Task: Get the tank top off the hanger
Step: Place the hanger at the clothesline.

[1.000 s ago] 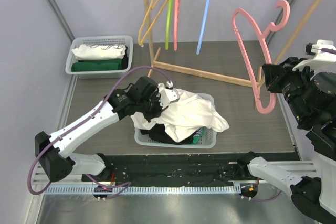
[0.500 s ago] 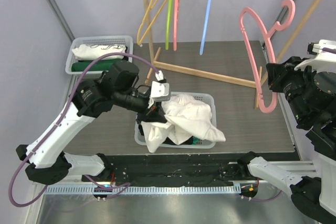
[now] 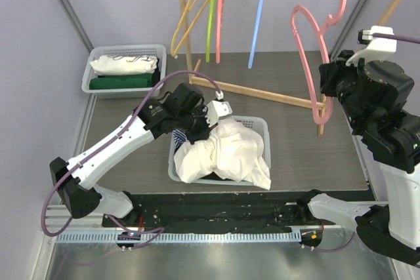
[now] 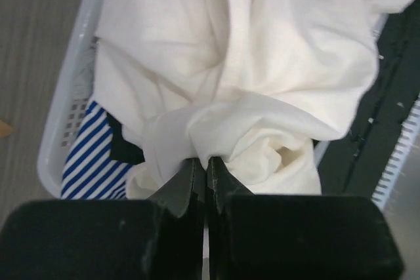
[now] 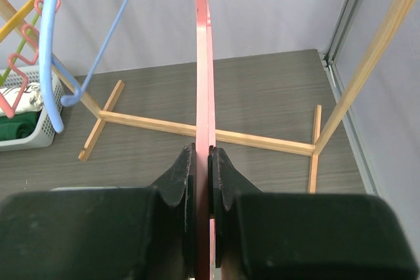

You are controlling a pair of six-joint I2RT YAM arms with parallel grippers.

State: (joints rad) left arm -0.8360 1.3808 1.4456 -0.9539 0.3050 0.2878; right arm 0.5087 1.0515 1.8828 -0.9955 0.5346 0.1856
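Note:
The white tank top [image 3: 226, 152] lies crumpled in the white basket [image 3: 263, 124] at the table's middle, off the hanger. It fills the left wrist view [image 4: 236, 77]. My left gripper [image 3: 209, 117] is shut on a fold of it [image 4: 205, 159] over the basket's left side. My right gripper [image 3: 323, 90] is shut on the bare pink hanger [image 3: 308, 44] and holds it up at the right, near the wooden rack. In the right wrist view the hanger [image 5: 203, 63] runs edge-on between the shut fingers [image 5: 207, 162].
A wooden rack [image 3: 262, 93] stands at the back with yellow [image 3: 186, 14], green, pink and blue [image 3: 256, 21] hangers on its rail. A second basket [image 3: 125, 70] with folded clothes sits back left. Striped cloth [image 4: 95, 162] lies under the tank top.
My left gripper has raised the tank top a little over the basket, bunching it. My right gripper has swung the pink hanger left toward the rail.

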